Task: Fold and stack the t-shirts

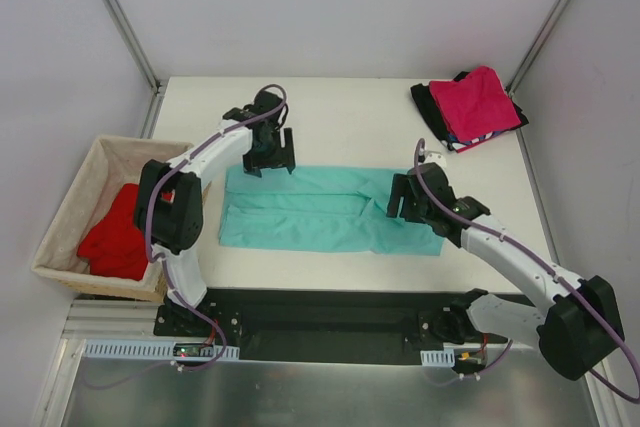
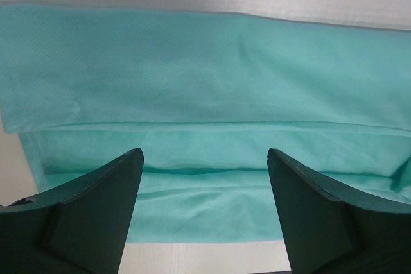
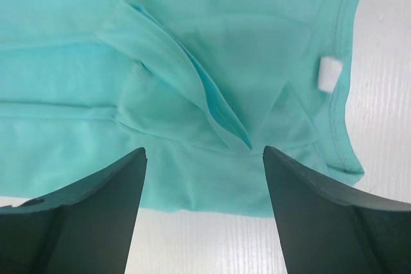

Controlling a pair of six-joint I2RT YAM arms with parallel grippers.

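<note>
From the top view, you have the teal t-shirt (image 1: 330, 209) folded into a long band across the middle of the table (image 1: 350, 107). Your left gripper (image 1: 270, 163) stands at the band's 11 o'clock corner, over its far edge. Your right gripper (image 1: 404, 203) sits toward the 3 o'clock end, over the cloth. At 1 o'clock, well apart from the band, the magenta t-shirt (image 1: 480, 102) lies on top of a pile, with the black t-shirt (image 1: 424, 100) and a striped edge (image 1: 466, 143) showing beneath it. At 9 o'clock, off the table's side, the wicker basket (image 1: 62, 222) holds the bright red t-shirt (image 1: 115, 232).

In the left wrist view, your left gripper (image 2: 205, 155) is released. Its fingers (image 2: 96, 213) stand wide apart, gripping nothing. The teal t-shirt (image 2: 192, 68) lies flat below, its folded layers running 9 to 3 o'clock.

In the right wrist view, your right gripper (image 3: 205, 152) is also released, jaws spread wide and holding nothing. The teal t-shirt (image 3: 96, 62) below shows a raised crease running toward 5 o'clock, and a white tag (image 3: 330, 73) sits at 3 o'clock beside the hem.
</note>
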